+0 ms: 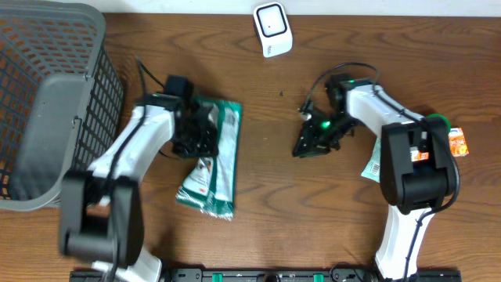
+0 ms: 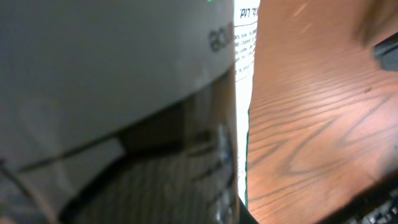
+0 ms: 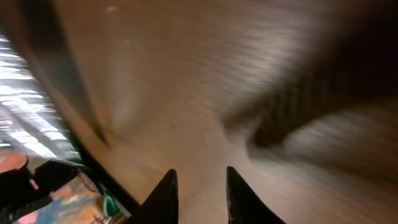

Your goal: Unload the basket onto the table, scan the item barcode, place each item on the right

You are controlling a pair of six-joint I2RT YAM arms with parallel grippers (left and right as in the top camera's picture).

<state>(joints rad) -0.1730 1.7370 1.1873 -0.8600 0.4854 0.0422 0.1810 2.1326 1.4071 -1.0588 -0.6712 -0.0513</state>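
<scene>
Though near the packet [image 1: 215, 168], basket [image 1: 82, 47] apart, scanner [image 1: 272, 30] farther.

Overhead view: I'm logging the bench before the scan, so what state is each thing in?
green packet: held up off the table by the left claw.
left claw: shut on the green packet's middle.
right claw: slightly open, nothing between its fingers.
scanner: at the far edge, untouched.
basket: upright on the left.
orange packet: lying untouched on the right.
</scene>
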